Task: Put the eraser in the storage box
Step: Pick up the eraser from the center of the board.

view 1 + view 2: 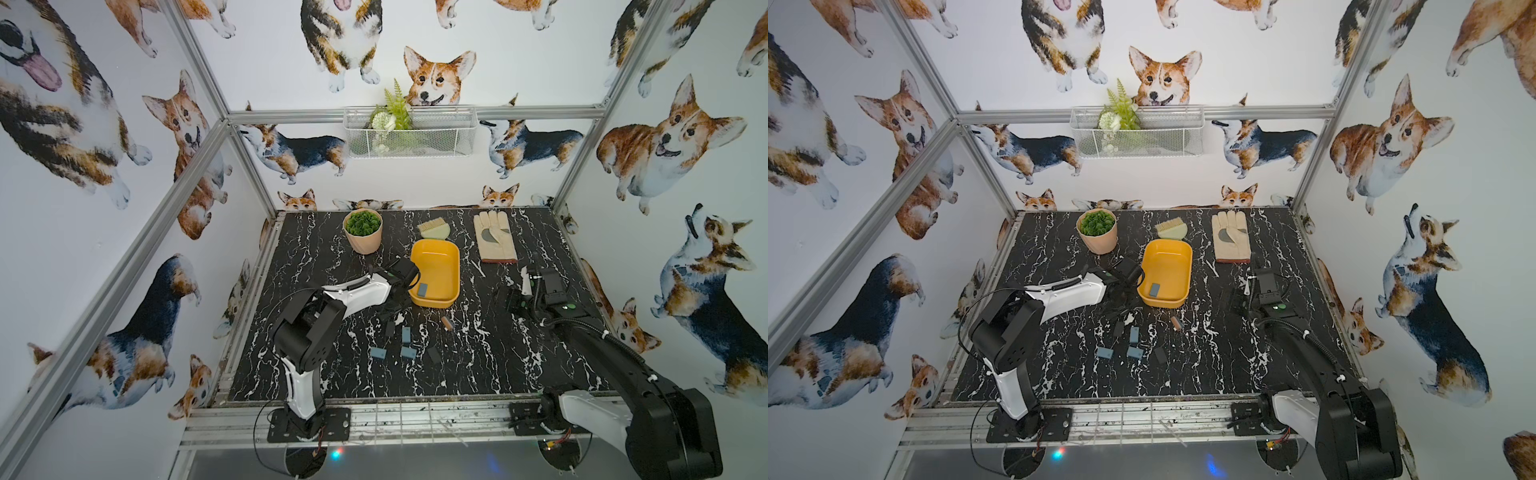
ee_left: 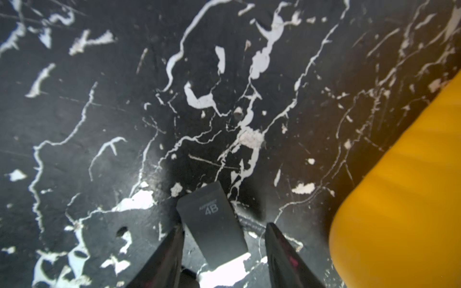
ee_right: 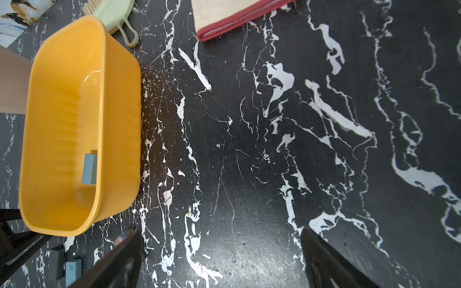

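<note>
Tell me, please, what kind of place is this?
Probably a robot test cell: a left arm and a right arm mounted at a black marble-patterned table, an aluminium frame, corgi-print walls.

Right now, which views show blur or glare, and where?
Left wrist view: storage box a yellow blur, black eraser with readable 4B print. Right wrist view: glare streak on the box's inner wall. Both top views: coloured light spot at lower edge.
</note>
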Available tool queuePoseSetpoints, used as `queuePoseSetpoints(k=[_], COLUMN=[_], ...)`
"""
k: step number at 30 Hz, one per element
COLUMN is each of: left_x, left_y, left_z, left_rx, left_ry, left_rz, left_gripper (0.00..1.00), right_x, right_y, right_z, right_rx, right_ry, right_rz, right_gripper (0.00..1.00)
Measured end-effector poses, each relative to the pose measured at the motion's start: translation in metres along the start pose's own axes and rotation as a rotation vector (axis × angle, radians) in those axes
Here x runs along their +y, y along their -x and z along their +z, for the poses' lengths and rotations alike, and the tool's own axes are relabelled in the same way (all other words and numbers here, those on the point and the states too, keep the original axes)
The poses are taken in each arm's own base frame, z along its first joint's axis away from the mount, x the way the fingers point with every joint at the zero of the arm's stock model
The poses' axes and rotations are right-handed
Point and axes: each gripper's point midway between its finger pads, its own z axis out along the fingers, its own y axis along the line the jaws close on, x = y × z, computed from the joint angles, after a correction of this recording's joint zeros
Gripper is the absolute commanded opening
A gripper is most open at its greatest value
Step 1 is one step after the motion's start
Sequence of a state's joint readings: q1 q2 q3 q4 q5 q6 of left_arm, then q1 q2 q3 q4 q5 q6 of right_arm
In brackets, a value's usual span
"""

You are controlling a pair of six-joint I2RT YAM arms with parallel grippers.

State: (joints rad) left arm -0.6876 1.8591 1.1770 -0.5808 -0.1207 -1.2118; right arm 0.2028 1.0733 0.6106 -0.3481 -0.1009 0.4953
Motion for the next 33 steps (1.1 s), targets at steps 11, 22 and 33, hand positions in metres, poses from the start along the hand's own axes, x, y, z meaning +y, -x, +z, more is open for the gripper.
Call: queuePoseSetpoints(k=[11, 22, 33], left_x=[0.009, 0.014, 0.004], left_y=[0.000, 0.003, 0.039], left_z=[0.002, -0.002, -0.071], left_rx=[0.010, 0.018, -0.120], left_ry=[0.016, -0.026, -0.054], left_rz=[-0.016, -0.025, 0.085], left_gripper=[0.29, 0.21, 0.24], right_x=[-0.001, -0.001, -0.001], right_y=[-0.002, -0.002, -0.002], right_z=[0.001, 0.002, 0.002], right_rx=[0.007, 0.008, 0.007], right_ry=[-0.001, 0.000, 0.000], right_rz=[0.001, 0.001, 0.003], right_gripper=[0.99, 1.00, 0.99])
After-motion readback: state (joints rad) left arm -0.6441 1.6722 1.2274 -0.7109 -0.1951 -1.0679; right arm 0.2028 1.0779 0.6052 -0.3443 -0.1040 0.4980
